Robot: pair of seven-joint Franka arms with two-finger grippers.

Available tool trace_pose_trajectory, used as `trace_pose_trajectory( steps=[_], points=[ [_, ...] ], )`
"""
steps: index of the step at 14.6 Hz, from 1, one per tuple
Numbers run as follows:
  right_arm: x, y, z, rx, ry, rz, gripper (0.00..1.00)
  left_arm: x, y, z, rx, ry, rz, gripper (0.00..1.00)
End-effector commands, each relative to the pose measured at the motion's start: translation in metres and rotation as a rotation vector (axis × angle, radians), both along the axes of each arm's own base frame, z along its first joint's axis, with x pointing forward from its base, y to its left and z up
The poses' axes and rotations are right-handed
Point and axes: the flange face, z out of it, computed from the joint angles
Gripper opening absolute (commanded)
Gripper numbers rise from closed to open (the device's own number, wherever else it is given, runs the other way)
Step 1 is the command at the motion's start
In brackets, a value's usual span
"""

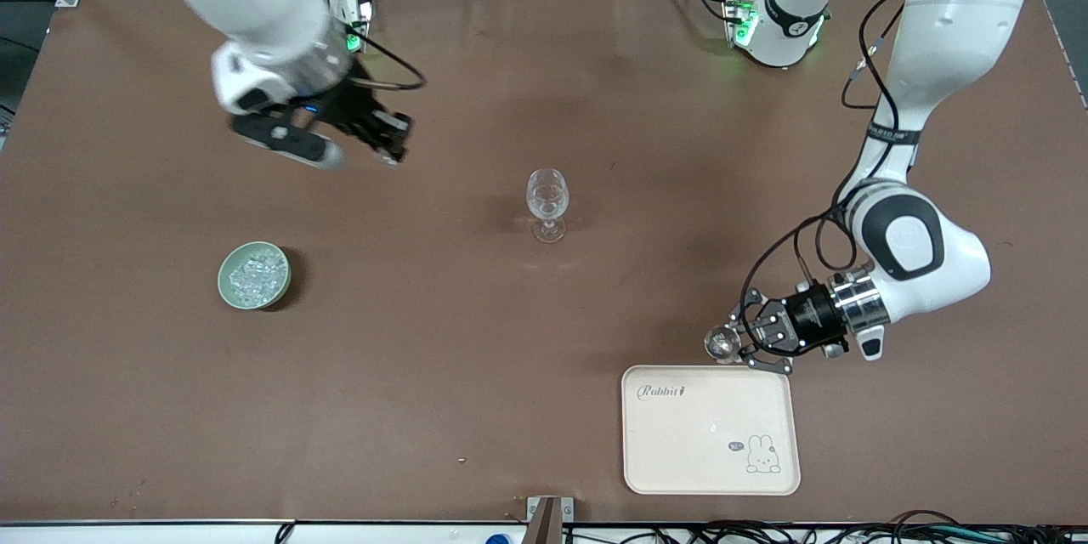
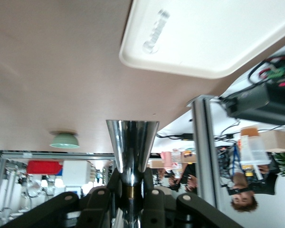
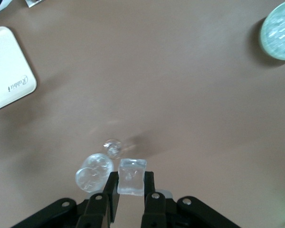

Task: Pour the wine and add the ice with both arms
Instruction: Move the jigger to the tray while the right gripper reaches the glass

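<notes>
Ice point(image 3: 131, 176) sits pinched between the fingers of my right gripper point(image 1: 393, 138), one clear cube, held up over bare brown table point(image 1: 476, 374) between my base and the wine glass point(image 1: 546, 202). In my right wrist view the glass shows just beside the cube, below it, and it appears to have something clear in its bowl already, though I cannot say what. More ice lies heaped in the green bowl point(image 1: 254, 274), which stands on the table toward my right arm's end, nearer the front camera than the glass and well apart from it.

My left gripper point(image 1: 736, 338) is clamped on a shiny metal cup point(image 2: 132, 145) with a flared mouth, gripped at its narrow waist and held roughly upright. It hangs well above the table at the edge of the cream tray point(image 1: 671, 442), which bears a small rabbit drawing and lies toward my left arm's end, close to the front camera.
</notes>
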Motion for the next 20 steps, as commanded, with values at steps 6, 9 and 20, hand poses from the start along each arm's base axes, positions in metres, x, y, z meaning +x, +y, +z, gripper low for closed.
trace_pose_trajectory(
  steps=[6,9,20],
  points=[
    [-0.026,0.131,-0.123,-0.086,0.009,-0.055,0.01,0.025,0.017,-0.088,-0.113,-0.031,0.124,0.04],
    [-0.030,0.152,-0.150,-0.092,-0.006,-0.083,0.01,0.034,0.041,-0.108,-0.112,-0.034,0.183,0.05],
    [-0.049,0.181,-0.176,-0.087,0.008,-0.066,0.06,0.042,0.058,-0.162,-0.121,-0.111,0.257,0.12]
  ],
)
